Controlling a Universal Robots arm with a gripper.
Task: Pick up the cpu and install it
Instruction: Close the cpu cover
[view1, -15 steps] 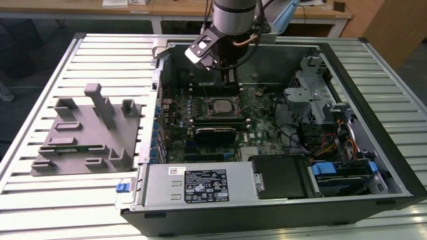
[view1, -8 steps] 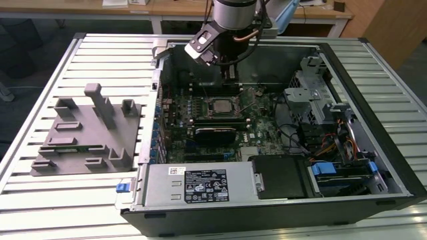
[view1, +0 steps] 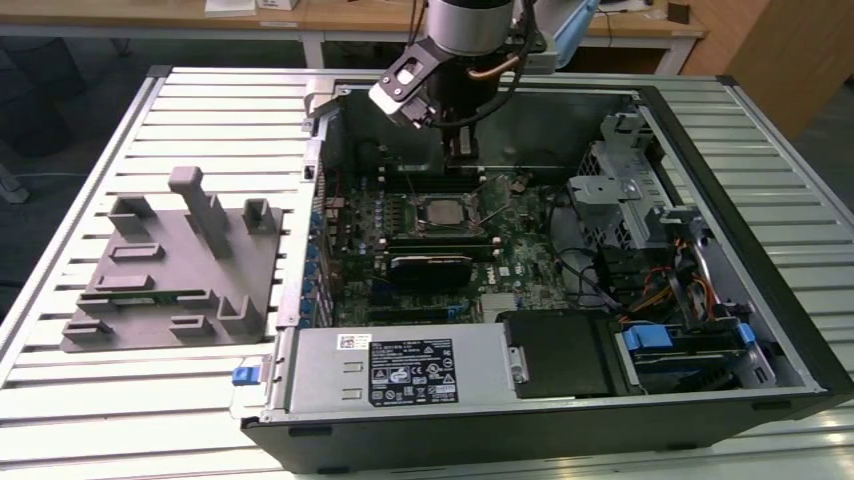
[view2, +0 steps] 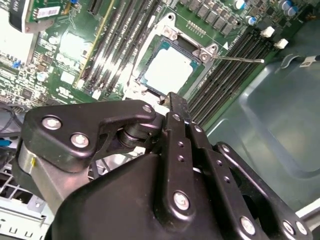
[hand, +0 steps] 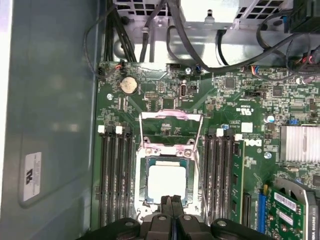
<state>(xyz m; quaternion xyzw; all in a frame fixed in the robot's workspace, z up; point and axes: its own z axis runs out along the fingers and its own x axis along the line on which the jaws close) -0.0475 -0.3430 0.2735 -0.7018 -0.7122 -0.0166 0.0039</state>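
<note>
Nearest you in the exterior view is the black wall of the open computer case (view1: 534, 432), which stands on the slatted table (view1: 80, 420). Inside it you see the silver power supply (view1: 327, 375) along the near side and the green motherboard (view1: 527, 265) behind it. The cpu (view1: 442, 211) lies in the board's socket, pale top up. The gripper (view1: 461, 150) hangs over the board near it. A grey slotted block (view1: 174, 260) lies on the table at the exterior view's left.

In the second wrist view the gripper (view2: 175, 100) has its jaws together on nothing, with its tip close to the cpu (view2: 169, 70).

In the first wrist view the cpu (hand: 167, 181) sits flat and square in the socket (hand: 141, 172). The load frame (hand: 171, 120) is swung open, and the gripper (hand: 172, 202) is at the socket's edge.
</note>
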